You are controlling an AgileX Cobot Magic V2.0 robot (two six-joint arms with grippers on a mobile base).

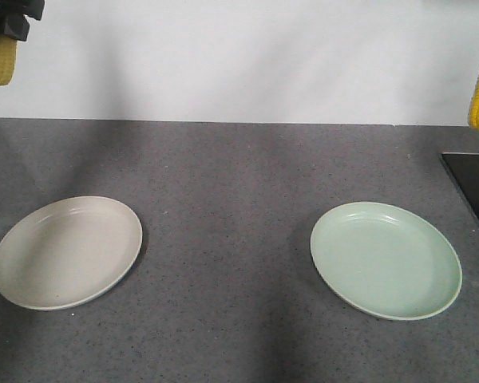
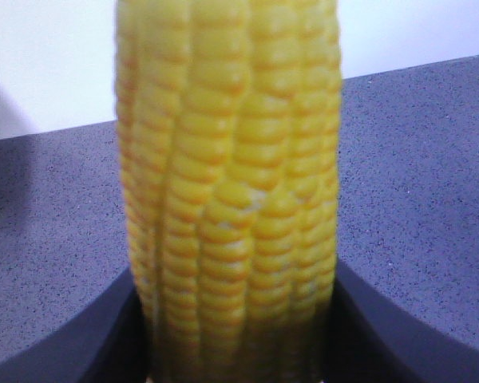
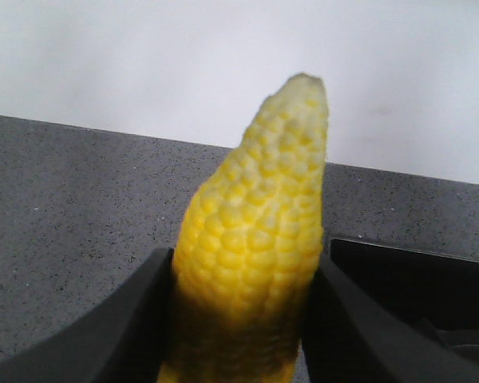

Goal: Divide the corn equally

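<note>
Yellow takes up the middle of both wrist cams. The left gripper [image 2: 239, 339] is clamped on the left cob [image 2: 231, 183]. Its dark fingers [image 2: 104, 343] press in from both sides near the bottom of the frame. The cob stands upright there, thick and bright, and its top is cut off by the upper edge.

Same deal on the other arm. The right gripper [image 3: 243, 311] has its fingers [image 3: 148, 319] squeezed against the right cob [image 3: 251, 231]. This one shows its tapered pale tip pointing up and leaning a bit toward the right of the frame.

In the front view both cobs hang up in the air at the top corners, well apart. The left cob is in the upper left corner under the black gripper body, and the right cob is at the far right edge. The left one looks duller and paler there, probably just shadow, hard to say at that edge.

Below them the grey speckled countertop [image 1: 231, 183] carries two plates with nothing on them. A beige plate [image 1: 32, 275] sits at lower left and a pale green plate [image 1: 431, 279] at lower right, with a wide gap between them. Neither cob is over or touching a plate. A black panel [image 1: 473, 187] pokes in at the right edge, just above the green plate, and a white wall [image 1: 247, 56] runs behind everything.
</note>
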